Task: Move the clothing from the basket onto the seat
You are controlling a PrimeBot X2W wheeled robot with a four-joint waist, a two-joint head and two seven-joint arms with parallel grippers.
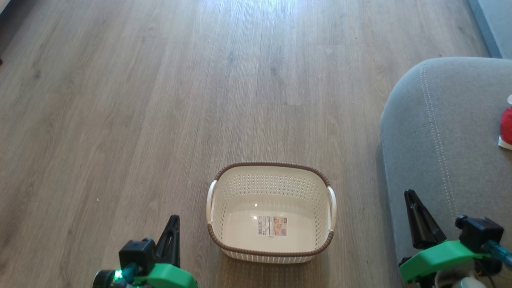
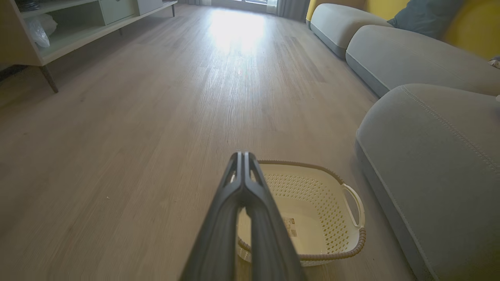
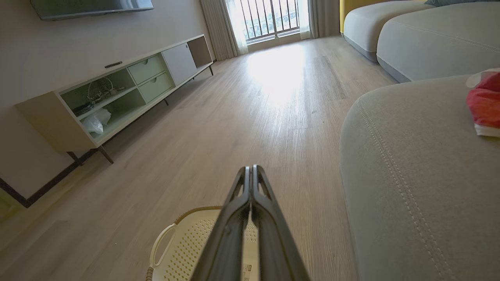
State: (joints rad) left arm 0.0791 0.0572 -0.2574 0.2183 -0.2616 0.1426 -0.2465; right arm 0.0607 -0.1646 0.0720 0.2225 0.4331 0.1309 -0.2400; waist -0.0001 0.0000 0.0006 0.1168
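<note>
Clothing [image 1: 506,128] on seat [image 1: 420,132], far right, mostly cut off; I can't judge how secure. Empty basket [image 1: 272,164] left of seat. Closed, holding nothing: left gripper [image 1: 173,219], right gripper [image 1: 409,195]. Risk: my right gripper sweeping seat, dragging clothing off.

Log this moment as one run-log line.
basket: empty, on floor | clothing: on seat | left fingers: shut, nothing held | right fingers: shut, nothing held | task: not done
</note>
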